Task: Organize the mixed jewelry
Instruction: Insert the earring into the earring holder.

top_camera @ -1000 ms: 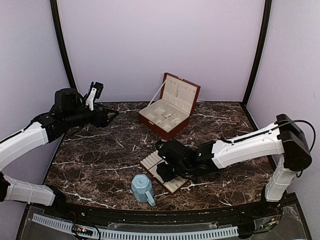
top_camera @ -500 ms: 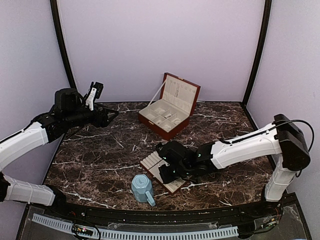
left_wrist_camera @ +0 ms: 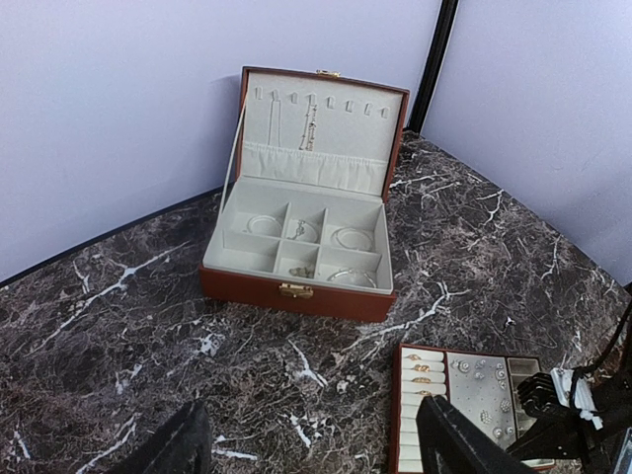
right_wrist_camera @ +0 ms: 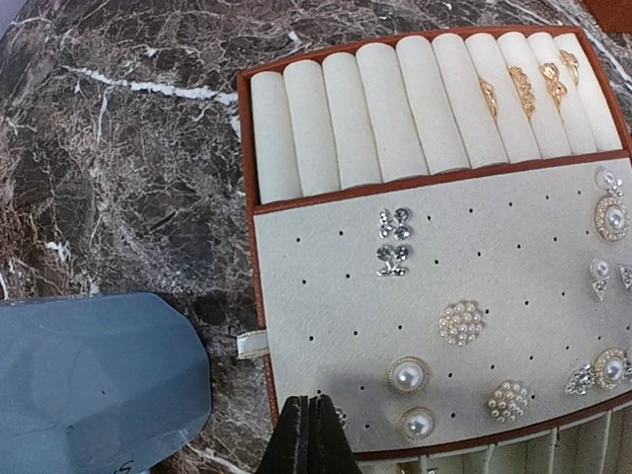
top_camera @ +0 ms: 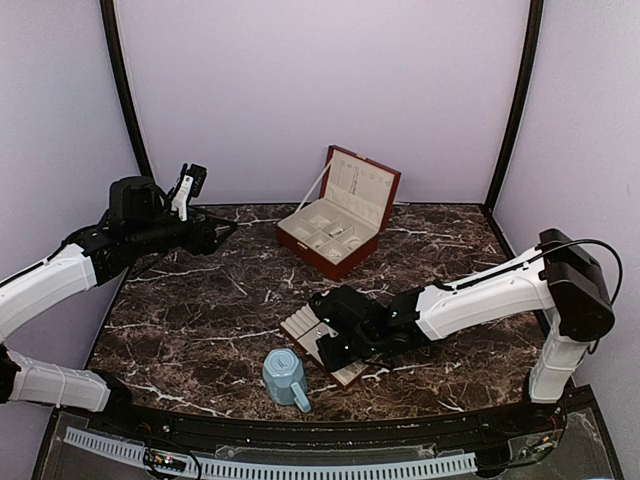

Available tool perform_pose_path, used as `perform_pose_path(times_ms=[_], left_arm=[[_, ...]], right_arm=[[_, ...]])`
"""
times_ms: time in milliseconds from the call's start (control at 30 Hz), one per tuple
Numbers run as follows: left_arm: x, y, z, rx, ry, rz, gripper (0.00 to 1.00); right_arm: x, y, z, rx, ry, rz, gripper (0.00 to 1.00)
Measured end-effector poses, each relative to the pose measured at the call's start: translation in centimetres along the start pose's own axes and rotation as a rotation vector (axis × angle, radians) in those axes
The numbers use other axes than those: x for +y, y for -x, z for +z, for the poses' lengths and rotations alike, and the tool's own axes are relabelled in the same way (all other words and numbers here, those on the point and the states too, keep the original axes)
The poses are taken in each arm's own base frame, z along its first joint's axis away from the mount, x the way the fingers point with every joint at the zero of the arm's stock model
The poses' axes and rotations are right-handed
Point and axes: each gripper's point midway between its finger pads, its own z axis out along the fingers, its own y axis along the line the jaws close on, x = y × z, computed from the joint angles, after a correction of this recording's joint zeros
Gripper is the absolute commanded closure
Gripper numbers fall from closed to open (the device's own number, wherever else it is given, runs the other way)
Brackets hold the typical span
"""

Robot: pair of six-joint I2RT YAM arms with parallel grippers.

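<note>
Right claw (top_camera: 327,343) has pinched shut since a second back, low over the jewelry tray (top_camera: 298,325) - mug (top_camera: 284,372) at the tray's 7 o'clock, open jewelry box (top_camera: 318,252) at 12. Out at 9 hangs the left claw (top_camera: 215,232).

Left wrist: left claw (left_wrist_camera: 311,430) spread wide, empty; bracelets (left_wrist_camera: 346,239) lie in the box's compartments.

Right wrist: fingers (right_wrist_camera: 299,449) closed at the stud pad's 6 o'clock edge - pearl studs (right_wrist_camera: 408,375) just beside, rings (right_wrist_camera: 523,84) in the rolls at 1.

Plain lilac walls (top_camera: 320,80) w/ black corner posts (top_camera: 127,90), dark marble tabletop (top_camera: 200,320).
</note>
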Motion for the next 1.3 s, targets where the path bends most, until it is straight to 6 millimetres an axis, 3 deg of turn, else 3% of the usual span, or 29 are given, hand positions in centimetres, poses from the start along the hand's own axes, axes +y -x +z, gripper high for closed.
perform_pose_path(times_ms=[733, 933, 1067, 1200, 1300], left_arm=[[0.0, 0.0, 0.0, 0.000, 0.000, 0.000, 0.26], [0.0, 0.0, 0.0, -0.001, 0.001, 0.000, 0.26], [0.2, 0.2, -0.2, -0.008, 0.014, 0.004, 0.25], [0.6, 0.5, -0.4, -0.016, 0.041, 0.013, 0.24], [1.0, 0.6, -0.6, -0.022, 0.068, 0.018, 0.22]], right_arm=[[-0.1, -0.2, 0.7, 0.006, 0.031, 0.043, 1.00], [-0.5, 0.0, 0.5, -0.001, 0.033, 0.051, 0.86], [-0.9, 1.3, -1.3, -0.037, 0.028, 0.044, 0.69], [-1.7, 5.0, -5.1, -0.148, 0.030, 0.078, 0.57], [-3.8, 7.7, -8.2, -0.239, 0.003, 0.133, 0.52]])
